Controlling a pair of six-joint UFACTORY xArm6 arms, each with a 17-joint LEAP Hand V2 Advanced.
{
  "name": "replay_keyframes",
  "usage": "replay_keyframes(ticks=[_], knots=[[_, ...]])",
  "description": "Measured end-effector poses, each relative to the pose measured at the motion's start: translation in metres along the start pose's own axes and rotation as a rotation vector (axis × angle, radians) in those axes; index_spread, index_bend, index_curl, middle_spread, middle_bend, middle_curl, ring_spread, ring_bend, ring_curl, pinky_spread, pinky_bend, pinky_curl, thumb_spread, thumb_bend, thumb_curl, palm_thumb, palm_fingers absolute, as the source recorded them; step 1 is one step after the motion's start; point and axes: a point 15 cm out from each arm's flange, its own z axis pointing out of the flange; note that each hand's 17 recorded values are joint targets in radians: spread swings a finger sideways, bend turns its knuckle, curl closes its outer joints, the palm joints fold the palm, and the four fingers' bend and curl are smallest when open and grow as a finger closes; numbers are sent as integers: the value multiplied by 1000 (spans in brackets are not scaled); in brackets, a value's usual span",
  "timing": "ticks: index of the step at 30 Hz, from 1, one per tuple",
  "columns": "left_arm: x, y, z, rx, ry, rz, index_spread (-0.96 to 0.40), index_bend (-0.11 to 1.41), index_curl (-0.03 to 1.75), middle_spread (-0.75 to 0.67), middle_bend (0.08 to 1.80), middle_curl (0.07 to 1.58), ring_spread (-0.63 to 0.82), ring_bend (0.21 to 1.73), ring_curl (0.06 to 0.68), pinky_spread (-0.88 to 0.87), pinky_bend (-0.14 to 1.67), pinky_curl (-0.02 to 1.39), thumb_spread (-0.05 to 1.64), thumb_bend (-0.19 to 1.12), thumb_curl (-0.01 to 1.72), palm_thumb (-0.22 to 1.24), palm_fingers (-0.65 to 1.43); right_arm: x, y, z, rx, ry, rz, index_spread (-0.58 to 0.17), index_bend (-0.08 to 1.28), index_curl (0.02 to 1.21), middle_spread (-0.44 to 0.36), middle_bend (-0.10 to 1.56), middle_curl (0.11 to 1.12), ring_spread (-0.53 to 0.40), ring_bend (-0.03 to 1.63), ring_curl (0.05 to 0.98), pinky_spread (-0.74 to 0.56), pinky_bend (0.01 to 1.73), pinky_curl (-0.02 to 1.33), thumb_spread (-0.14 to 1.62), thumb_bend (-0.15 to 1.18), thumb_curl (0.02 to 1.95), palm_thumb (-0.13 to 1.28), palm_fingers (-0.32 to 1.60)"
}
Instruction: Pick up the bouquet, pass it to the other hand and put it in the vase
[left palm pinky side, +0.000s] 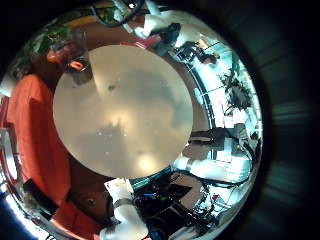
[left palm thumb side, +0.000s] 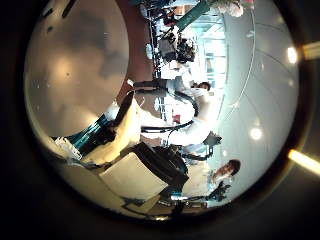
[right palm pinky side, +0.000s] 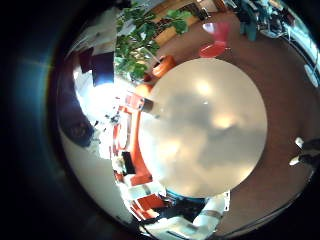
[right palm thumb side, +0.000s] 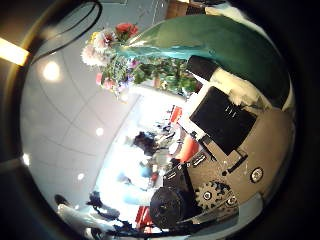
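Above the round table (right palm pinky side: 205, 125), right hand (right palm thumb side: 215, 150) clasped the bouquet (right palm thumb side: 150, 60); left hand's state untellable; handover judged next.

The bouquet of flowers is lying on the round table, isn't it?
Not quite. The bouquet is not on the round table: it is up off it, held in the right hand, against its fingers. The right thumb side palm view shows this, with ceiling behind the flowers.
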Motion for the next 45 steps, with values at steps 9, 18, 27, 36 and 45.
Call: replay_keyframes(ticks=[9,18,27,36,45], knots=[[57,-43,-13,115,316,64,158,145,306,253,281,374,443,579,230,455,207,309,1065,-30,344,404,227,-52,17,37,-169,-247,-53,-235,1144,934,-153,1303,911,-190,1437,720,-209,1245,875,955,9,1130,1142,1127],[87,-59,-22,160,470,123,192,151,284,264,297,381,447,609,225,451,237,325,1023,-33,343,347,195,-66,37,69,-310,-345,-50,-231,1153,925,-151,1309,901,-190,1438,718,-212,1232,895,948,-3,1168,1135,1128],[116,-61,-19,123,580,135,219,158,278,288,315,384,453,620,217,452,260,332,977,-31,342,326,192,-76,54,105,-434,-404,-51,-228,1159,918,-150,1313,893,-190,1440,716,-215,1223,911,943,-3,1197,1131,1127],[140,-65,-15,54,673,121,168,164,280,163,435,430,309,665,219,258,324,357,956,-28,341,330,356,-78,64,126,-525,-394,-65,-227,1167,911,-149,1317,887,-190,1441,714,-218,1214,925,941,-3,1222,1127,1127],[149,-67,-19,-22,759,70,-56,205,348,-147,670,554,-159,864,267,-184,613,444,952,-8,358,419,971,-58,69,141,-586,-302,-64,-226,1177,908,-148,1320,883,-190,1446,712,-219,1213,940,941,-4,1239,1124,1126]])
